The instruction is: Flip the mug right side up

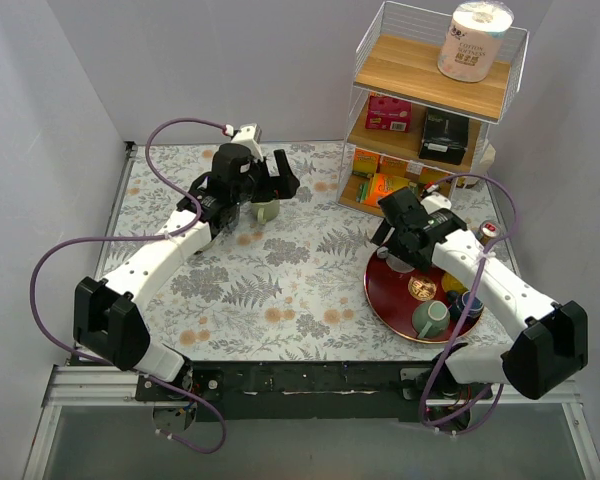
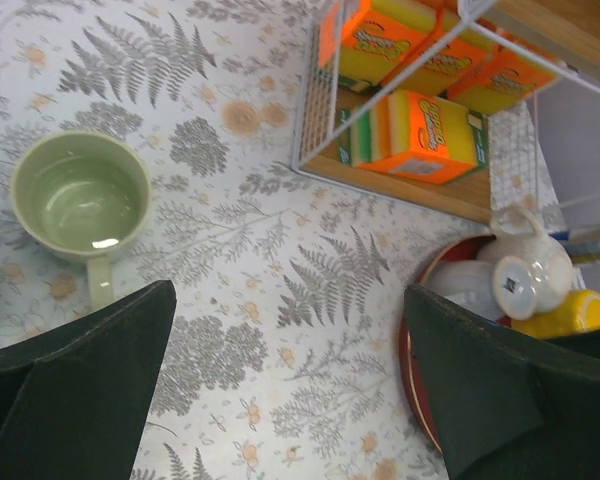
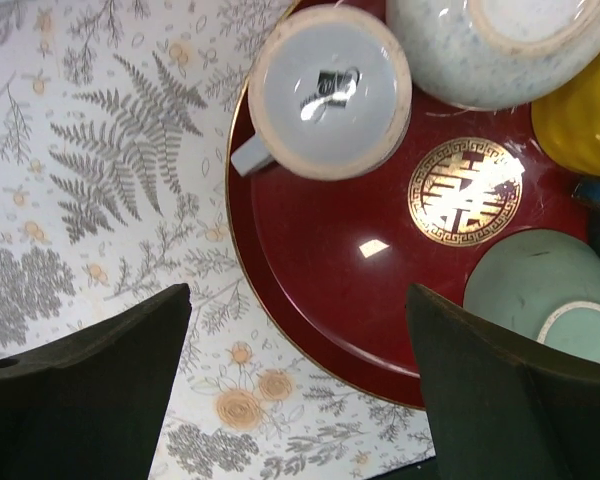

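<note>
A pale green mug (image 2: 80,195) stands upright on the floral tablecloth, mouth up and handle toward the camera; it also shows in the top view (image 1: 267,212). My left gripper (image 2: 290,390) hovers just beside and above it (image 1: 263,195), open and empty. A white mug (image 3: 330,90) sits upside down, base up, at the far left of the red tray (image 3: 310,300). My right gripper (image 3: 300,390) is open and empty over the tray's far-left rim.
The tray (image 1: 390,295) also holds an upturned speckled bowl (image 3: 490,40), a yellow cup (image 3: 580,120), an upside-down green cup (image 3: 545,290) and a blue cup (image 1: 468,305). A wire shelf rack (image 1: 430,90) with boxes and a paper roll (image 1: 475,40) stands at back right.
</note>
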